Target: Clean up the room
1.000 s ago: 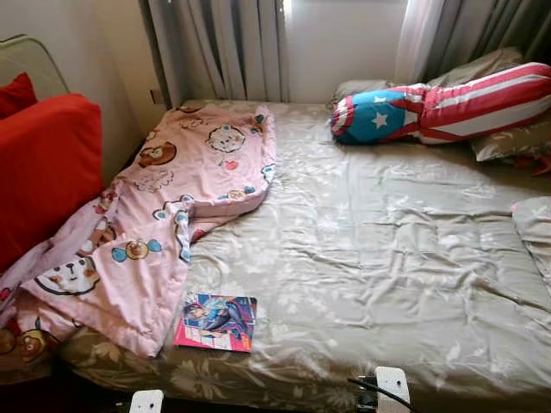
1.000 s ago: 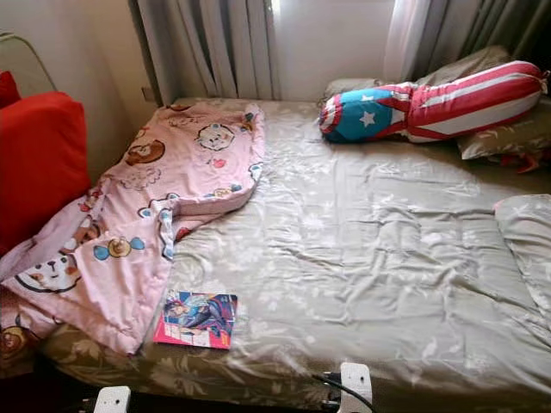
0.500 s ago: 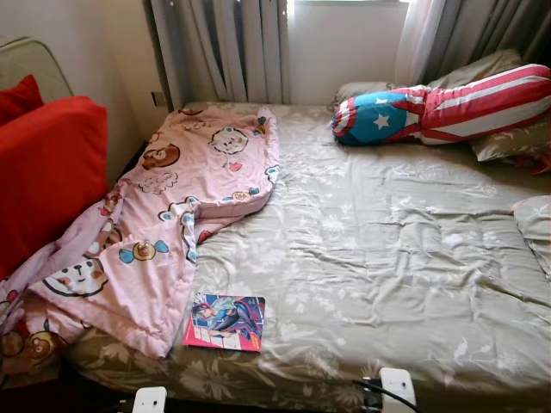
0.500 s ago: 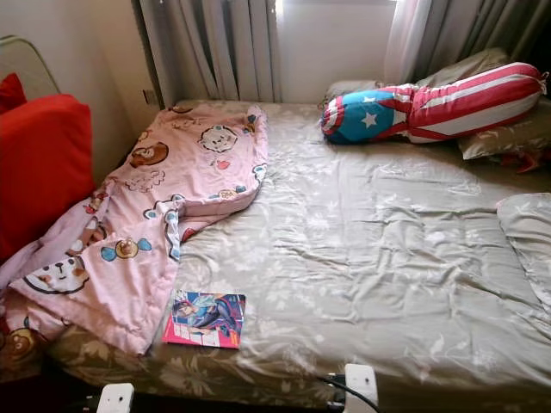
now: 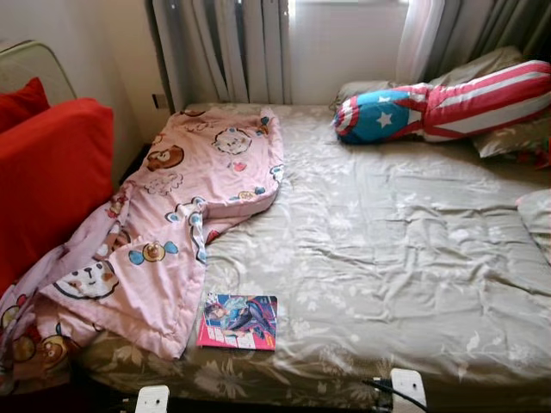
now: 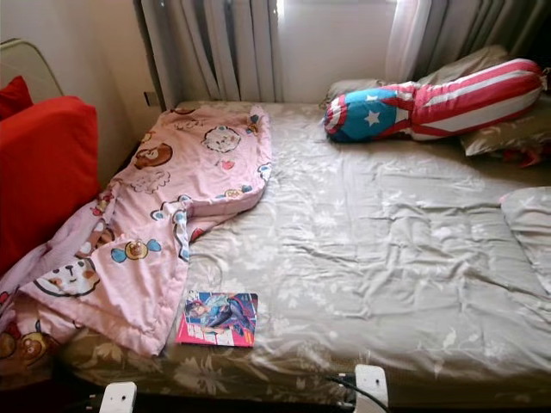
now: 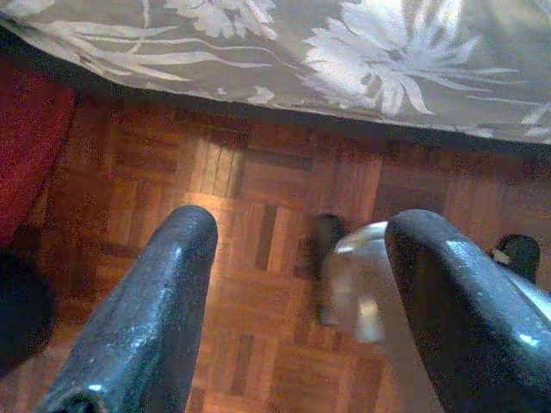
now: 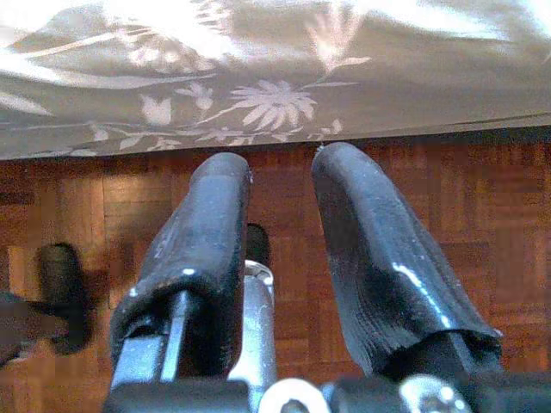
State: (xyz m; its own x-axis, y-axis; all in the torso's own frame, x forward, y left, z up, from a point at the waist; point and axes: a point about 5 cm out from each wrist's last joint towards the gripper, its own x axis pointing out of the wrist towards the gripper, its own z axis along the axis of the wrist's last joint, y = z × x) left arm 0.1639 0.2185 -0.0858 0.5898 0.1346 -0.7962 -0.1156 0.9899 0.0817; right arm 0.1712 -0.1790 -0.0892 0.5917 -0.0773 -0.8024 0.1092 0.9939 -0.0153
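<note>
A bed (image 5: 413, 258) with a grey flowered sheet stands under the curtained window, and a pink cartoon blanket (image 5: 164, 232) lies rumpled along its left edge, spilling off the near left corner beside a red cushion (image 5: 47, 181). A comic book (image 5: 238, 321) lies flat by the near edge, just touching the blanket's hem, while a striped star pillow (image 5: 439, 105) rests at the far right corner. Both arms hang low over the wood floor (image 7: 258, 258) by the bed's near edge: the left pincer (image 7: 301, 284) gapes wide and empty, the right pincer (image 8: 280, 232) keeps only a narrow gap, holding nothing.
</note>
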